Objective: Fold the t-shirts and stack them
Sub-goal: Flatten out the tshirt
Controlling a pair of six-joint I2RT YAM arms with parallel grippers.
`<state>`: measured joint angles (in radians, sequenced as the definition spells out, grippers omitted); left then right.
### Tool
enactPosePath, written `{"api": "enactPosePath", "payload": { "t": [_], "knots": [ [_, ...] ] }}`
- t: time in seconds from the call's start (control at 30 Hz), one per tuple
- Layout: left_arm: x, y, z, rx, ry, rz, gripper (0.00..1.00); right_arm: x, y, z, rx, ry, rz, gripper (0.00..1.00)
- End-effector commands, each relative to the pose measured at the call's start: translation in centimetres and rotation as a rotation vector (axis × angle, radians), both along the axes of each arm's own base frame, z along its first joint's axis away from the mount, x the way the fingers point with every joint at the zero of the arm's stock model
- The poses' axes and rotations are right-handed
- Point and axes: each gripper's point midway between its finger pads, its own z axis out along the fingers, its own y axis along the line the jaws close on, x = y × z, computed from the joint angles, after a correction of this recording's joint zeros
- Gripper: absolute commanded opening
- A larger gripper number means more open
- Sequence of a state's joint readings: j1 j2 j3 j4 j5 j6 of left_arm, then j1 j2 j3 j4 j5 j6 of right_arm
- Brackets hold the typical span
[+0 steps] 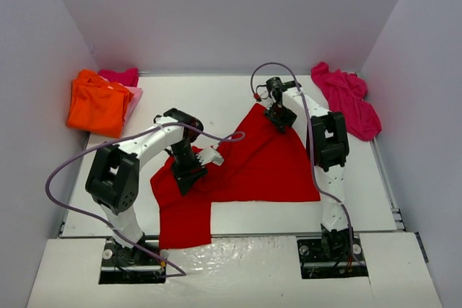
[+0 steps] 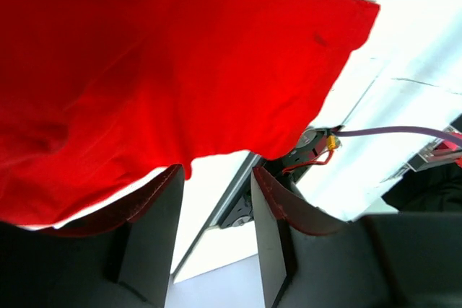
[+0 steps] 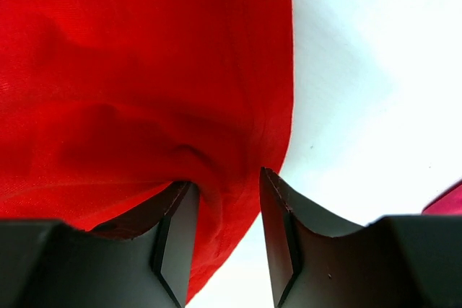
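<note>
A red t-shirt [image 1: 263, 164] lies spread across the middle of the table, partly folded, with one flap reaching toward the near edge. My left gripper [image 1: 189, 172] hovers over its left part. In the left wrist view that gripper [image 2: 216, 171] is open, with nothing between its fingers and the red t-shirt [image 2: 144, 63] just beyond the tips. My right gripper [image 1: 280, 119] is at the shirt's far corner. It [image 3: 227, 178] stands open, and the hem of the red t-shirt [image 3: 130, 70] sits loosely between its fingers, against the left one.
An orange t-shirt [image 1: 97, 106] lies folded on a pink one [image 1: 124, 77] at the far left. A crumpled magenta t-shirt [image 1: 350, 99] lies at the far right, its edge also in the right wrist view [image 3: 451, 201]. White walls enclose the table [image 1: 216, 95].
</note>
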<state>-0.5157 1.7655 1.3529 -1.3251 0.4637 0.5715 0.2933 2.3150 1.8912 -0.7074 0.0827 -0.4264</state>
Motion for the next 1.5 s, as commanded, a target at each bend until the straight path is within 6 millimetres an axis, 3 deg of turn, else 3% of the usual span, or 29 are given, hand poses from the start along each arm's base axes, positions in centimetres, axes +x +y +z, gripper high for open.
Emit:
{"api": "enactPosePath", "payload": {
  "t": [0.0,0.13,0.27,0.37,0.5,0.63,0.7,1.0,1.47],
  "knots": [
    [2.3,0.8,4.5,0.003,-0.135,0.014,0.4,0.6,-0.8,2.7,-0.019,-0.053,-0.025,0.36],
    [8.4,1.4,4.5,0.036,-0.278,0.094,0.41,0.8,-0.7,3.0,-0.011,-0.059,-0.027,0.35],
    [14.2,1.3,4.3,0.022,-0.386,0.157,0.41,0.8,-0.4,4.6,0.027,-0.094,-0.036,0.34],
    [16.2,0.8,3.0,0.002,-0.361,0.158,0.41,0.8,-0.3,6.5,0.061,-0.139,-0.041,0.35],
    [17.8,-0.5,0.6,-0.034,-0.298,0.163,0.42,1.3,-0.1,10.8,0.122,-0.232,-0.04,0.38],
    [19.1,-1.8,-0.6,-0.084,-0.285,0.166,0.42,1.8,-0.5,13.9,0.146,-0.304,-0.047,0.41],
    [19.5,-2.3,-1.0,-0.103,-0.274,0.169,0.42,1.7,-0.8,14.6,0.148,-0.318,-0.051,0.41],
    [20.3,-4.0,-0.1,-0.172,-0.293,0.17,0.42,1.0,-1.6,12.0,0.13,-0.258,-0.061,0.41],
    [17.9,-4.3,-0.6,-0.194,-0.169,0.121,0.42,0.8,-1.8,10.7,0.13,-0.231,-0.06,0.41]
  ]
}}
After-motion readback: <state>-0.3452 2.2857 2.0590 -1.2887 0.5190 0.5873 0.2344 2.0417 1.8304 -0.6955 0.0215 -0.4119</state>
